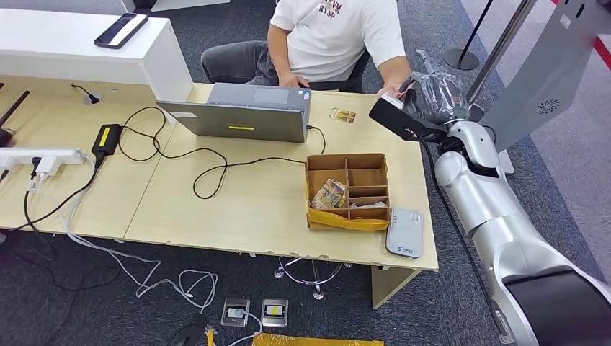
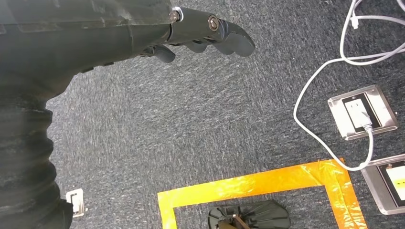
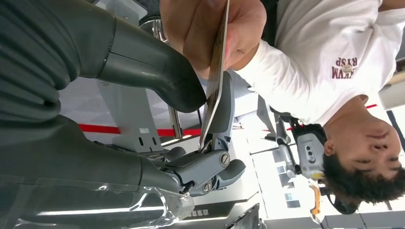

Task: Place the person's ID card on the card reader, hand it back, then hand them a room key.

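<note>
My right hand (image 1: 436, 94) is raised over the table's far right corner, right beside the seated person's hand (image 1: 395, 83). In the right wrist view a thin card (image 3: 215, 90) stands edge-on between my thumb (image 3: 181, 86) and a finger (image 3: 224, 109), which pinch it. The person's hand (image 3: 210, 24) grips the card's other end. The card shows as a small pale patch (image 1: 393, 99) between the two hands. The white card reader (image 1: 403, 232) lies at the table's near right edge. My left hand (image 2: 210, 31) hangs over the carpet and holds nothing.
A cardboard divider box (image 1: 346, 158) holding small packets stands to the left of the reader. An open laptop (image 1: 238, 119) with black cables is mid-table. Another small card (image 1: 343, 115) lies beside the laptop. A grey angled panel (image 1: 547, 72) stands to the right.
</note>
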### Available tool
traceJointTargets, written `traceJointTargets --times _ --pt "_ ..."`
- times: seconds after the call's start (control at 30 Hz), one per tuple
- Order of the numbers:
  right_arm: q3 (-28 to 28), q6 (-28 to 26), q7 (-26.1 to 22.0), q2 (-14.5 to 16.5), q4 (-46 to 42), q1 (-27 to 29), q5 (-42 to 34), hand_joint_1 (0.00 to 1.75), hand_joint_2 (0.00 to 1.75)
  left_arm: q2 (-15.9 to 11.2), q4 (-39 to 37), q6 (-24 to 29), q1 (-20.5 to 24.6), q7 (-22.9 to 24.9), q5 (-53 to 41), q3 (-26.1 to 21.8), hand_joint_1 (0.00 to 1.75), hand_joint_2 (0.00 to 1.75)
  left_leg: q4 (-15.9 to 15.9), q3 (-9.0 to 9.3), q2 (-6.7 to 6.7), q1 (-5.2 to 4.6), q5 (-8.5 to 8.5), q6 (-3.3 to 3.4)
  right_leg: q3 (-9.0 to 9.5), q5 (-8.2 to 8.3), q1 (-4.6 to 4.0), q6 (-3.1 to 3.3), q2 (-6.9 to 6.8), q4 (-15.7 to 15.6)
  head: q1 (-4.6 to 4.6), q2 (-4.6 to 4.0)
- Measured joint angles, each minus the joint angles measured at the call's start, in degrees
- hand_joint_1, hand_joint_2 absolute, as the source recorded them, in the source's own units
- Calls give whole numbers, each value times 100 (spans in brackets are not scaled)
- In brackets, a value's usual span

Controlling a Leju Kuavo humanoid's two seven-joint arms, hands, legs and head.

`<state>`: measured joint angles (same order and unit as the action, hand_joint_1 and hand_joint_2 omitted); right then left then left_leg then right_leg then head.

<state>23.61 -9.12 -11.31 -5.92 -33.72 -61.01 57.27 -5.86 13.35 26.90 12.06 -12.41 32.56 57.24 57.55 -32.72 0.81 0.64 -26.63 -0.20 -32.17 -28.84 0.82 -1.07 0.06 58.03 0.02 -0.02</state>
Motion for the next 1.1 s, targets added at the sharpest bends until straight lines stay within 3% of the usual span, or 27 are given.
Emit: traceJointTargets --times 0.07,0.1,0.2,0.23,0.43,0.63,0.8,1.1 --pt "4 81 47 40 133 -64 56 175 175 0 0 -3 11 0 -19 1 0 175 0 0 0 0 0 0 0 0 0 0 0 0 1 0" --pt "12 135 86 56 197 -94 90 166 175 0 0 -5 21 0 -31 1 0 175 0 0 0 0 0 0 0 0 0 0 0 0 1 0" --pt "73 280 223 102 406 -180 188 39 175 -2 0 -8 62 3 -65 2 0 175 0 1 0 0 1 -2 1 1 0 0 0 0 0 1" --pt "97 315 266 121 480 -202 218 4 175 -2 0 -7 74 5 -70 2 0 175 0 1 0 0 2 -2 1 1 0 1 0 0 1 1" --pt "204 247 443 202 830 -221 286 0 175 -2 0 -3 93 7 -68 2 0 175 0 1 0 1 3 -3 -1 1 -1 1 0 0 0 1" --pt "240 -805 186 133 939 -207 75 0 175 -2 0 82 75 -6 -55 1 0 175 1 1 -1 0 2 -3 -5 1 0 1 3 0 1 1" --pt "167 -1662 -249 -167 920 -219 -461 0 175 -2 0 247 -58 -157 94 -9 0 175 3 2 1 0 2 -3 -3 2 1 1 0 -2 1 1" --pt "-176 -2168 -317 -830 764 -64 -1242 0 175 1 0 352 -207 -229 308 -41 0 175 6 8 1 0 2 -3 -7 5 1 1 -2 -5 -2 1"
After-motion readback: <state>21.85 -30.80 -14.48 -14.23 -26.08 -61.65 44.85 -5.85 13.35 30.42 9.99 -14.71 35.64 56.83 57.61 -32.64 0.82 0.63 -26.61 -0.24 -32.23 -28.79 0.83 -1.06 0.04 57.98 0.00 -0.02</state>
